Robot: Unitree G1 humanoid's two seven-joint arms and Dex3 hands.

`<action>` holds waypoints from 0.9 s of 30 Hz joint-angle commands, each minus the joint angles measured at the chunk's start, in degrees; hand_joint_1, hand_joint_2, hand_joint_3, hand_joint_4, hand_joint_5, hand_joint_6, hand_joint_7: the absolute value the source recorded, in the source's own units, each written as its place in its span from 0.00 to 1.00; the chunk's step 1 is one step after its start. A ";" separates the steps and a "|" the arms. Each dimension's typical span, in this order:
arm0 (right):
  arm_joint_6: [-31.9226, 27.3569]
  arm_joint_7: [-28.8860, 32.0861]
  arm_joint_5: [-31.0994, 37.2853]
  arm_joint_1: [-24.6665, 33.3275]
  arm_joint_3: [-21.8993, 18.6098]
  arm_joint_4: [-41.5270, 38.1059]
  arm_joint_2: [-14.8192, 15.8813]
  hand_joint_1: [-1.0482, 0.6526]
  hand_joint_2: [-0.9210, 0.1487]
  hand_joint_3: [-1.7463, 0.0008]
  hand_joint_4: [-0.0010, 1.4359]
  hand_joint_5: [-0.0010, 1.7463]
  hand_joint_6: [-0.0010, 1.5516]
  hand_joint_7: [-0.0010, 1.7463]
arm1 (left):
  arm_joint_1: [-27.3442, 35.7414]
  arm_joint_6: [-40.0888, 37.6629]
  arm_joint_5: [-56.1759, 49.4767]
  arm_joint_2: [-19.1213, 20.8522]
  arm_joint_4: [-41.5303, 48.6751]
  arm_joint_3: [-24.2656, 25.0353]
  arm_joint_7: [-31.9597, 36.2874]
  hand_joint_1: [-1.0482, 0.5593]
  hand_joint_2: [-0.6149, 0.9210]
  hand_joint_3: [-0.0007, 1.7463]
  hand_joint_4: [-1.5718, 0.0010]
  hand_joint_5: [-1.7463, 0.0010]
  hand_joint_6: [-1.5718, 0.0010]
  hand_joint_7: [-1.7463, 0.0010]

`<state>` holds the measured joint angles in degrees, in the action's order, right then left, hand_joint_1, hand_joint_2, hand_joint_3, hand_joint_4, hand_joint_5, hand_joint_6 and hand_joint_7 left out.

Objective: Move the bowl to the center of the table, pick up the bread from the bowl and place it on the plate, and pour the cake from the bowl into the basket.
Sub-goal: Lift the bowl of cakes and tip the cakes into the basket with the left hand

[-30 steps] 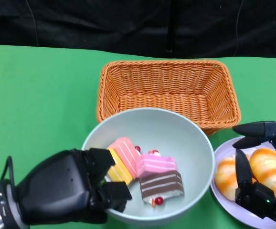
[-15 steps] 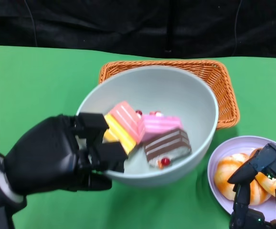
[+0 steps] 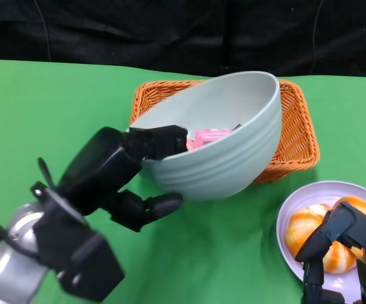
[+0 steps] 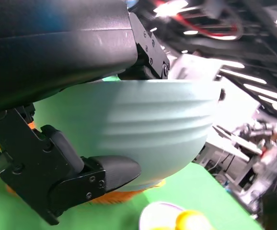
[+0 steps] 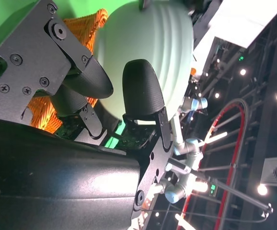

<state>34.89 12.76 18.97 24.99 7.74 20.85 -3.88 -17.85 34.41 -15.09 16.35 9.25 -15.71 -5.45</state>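
Observation:
My left hand (image 3: 116, 174) grips the near rim of the pale green bowl (image 3: 221, 149) and holds it lifted and tipped away from me, over the orange wicker basket (image 3: 294, 136). A pink cake piece (image 3: 207, 137) shows just inside the tilted rim; the other cake pieces are hidden by the bowl wall. The bowl's ribbed outside (image 4: 153, 134) fills the left wrist view. Bread rolls (image 3: 309, 231) lie on the lilac plate (image 3: 290, 212) at the lower right. My right hand (image 3: 341, 253) hovers over the plate's near side, its fingers closed and holding nothing.
Green cloth (image 3: 50, 114) covers the table, with a black backdrop behind its far edge. The basket's rim (image 5: 88, 24) and the bowl's underside (image 5: 153, 43) show in the right wrist view.
My left hand has raised the bowl and tipped it further toward the basket, and the cakes lie low by its near rim. The right hand has shifted only slightly over the plate.

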 commanded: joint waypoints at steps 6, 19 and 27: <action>1.11 -1.57 0.25 1.68 1.01 1.10 1.22 0.61 0.72 0.00 0.69 1.00 0.54 0.91 | -4.16 -6.62 7.12 -9.08 5.11 2.23 -1.98 0.56 0.55 0.98 0.36 0.00 0.48 0.00; 0.42 -1.65 1.54 3.42 1.91 1.77 0.97 0.63 0.72 0.00 0.71 1.00 0.56 0.90 | -9.31 -19.23 14.03 -24.70 12.53 9.02 3.74 0.52 0.56 0.95 0.34 0.00 0.46 0.01; 0.75 -1.43 1.79 3.81 1.96 1.67 1.14 0.64 0.72 0.00 0.72 1.00 0.56 0.90 | -13.23 -28.73 23.48 -31.31 14.51 15.89 5.30 0.54 0.56 0.96 0.34 0.00 0.45 0.00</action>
<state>33.59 11.68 19.27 27.85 8.29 20.89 -3.44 -29.11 6.31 6.93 -14.73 23.77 -1.09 -1.01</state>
